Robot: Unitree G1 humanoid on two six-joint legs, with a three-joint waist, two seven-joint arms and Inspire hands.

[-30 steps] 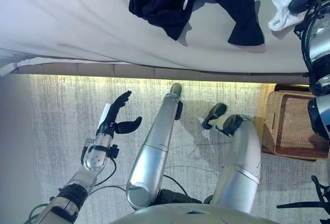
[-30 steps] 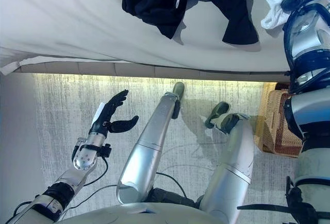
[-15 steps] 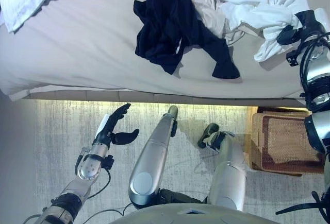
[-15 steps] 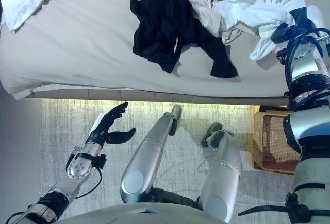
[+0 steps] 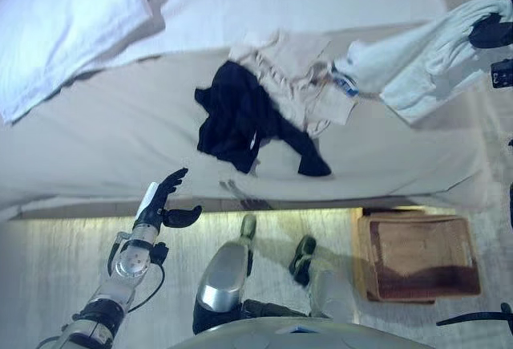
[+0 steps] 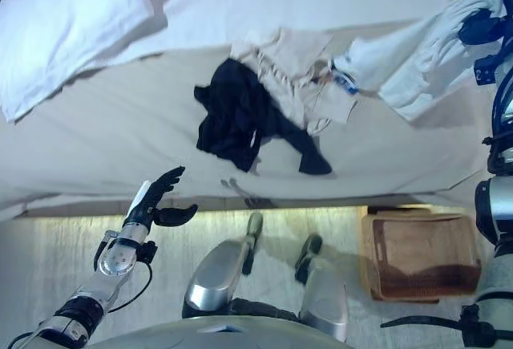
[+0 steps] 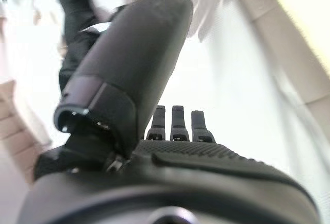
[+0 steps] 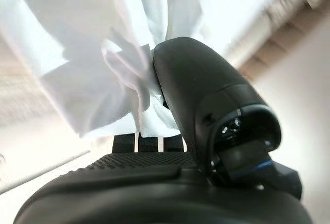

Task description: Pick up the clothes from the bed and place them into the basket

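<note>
A white garment (image 5: 425,64) is gripped in the right hand (image 6: 481,26), fingers apparently curled into the cloth, and hangs lifted above the bed (image 5: 104,140). A black garment (image 5: 240,120) and a beige one (image 5: 296,72) lie on the bed. The basket (image 5: 417,257) is seen on the floor beside it. The left hand (image 5: 160,204) is held open and empty.

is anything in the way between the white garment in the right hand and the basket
Nothing visible blocks it. The right hand is shut on the white garment, lifted over the bed's right end. The basket sits on the floor just below the bed edge, open on top and apparently empty.
</note>
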